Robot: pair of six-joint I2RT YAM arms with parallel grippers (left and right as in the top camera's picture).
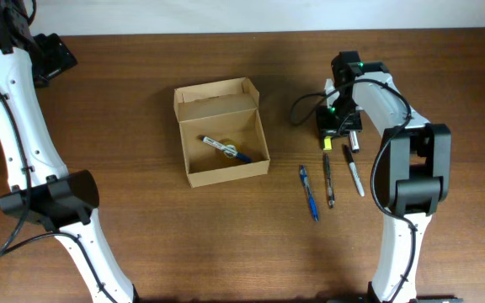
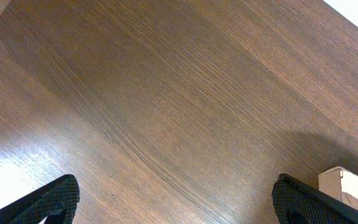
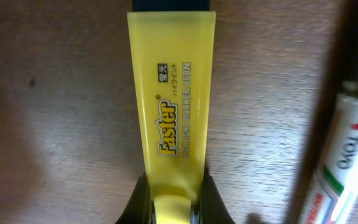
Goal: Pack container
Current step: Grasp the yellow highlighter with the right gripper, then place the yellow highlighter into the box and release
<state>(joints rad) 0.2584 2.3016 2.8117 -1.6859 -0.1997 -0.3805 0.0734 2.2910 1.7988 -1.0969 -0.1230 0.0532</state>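
Observation:
The container (image 1: pixel 222 131) is a tan cardboard box standing open mid-table, its flap lid folded back at the far side, and a pen (image 1: pixel 225 149) lies inside. My right gripper (image 1: pixel 335 130) is to the right of the box, low over the table. It is shut on a yellow highlighter (image 3: pixel 169 93), whose yellow rear end shows below the gripper. Both fingers (image 3: pixel 139 200) press the highlighter's sides. My left gripper (image 1: pixel 55 55) hangs at the far left corner, open, with only bare wood between its fingertips (image 2: pixel 53 200).
A blue pen (image 1: pixel 309 193), a dark pen (image 1: pixel 329 180) and a white marker (image 1: pixel 354 171) lie side by side just in front of my right gripper. The white marker (image 3: pixel 345 163) lies close to the right of the highlighter. A corner of the container (image 2: pixel 348 186) shows at the left wrist view's right edge.

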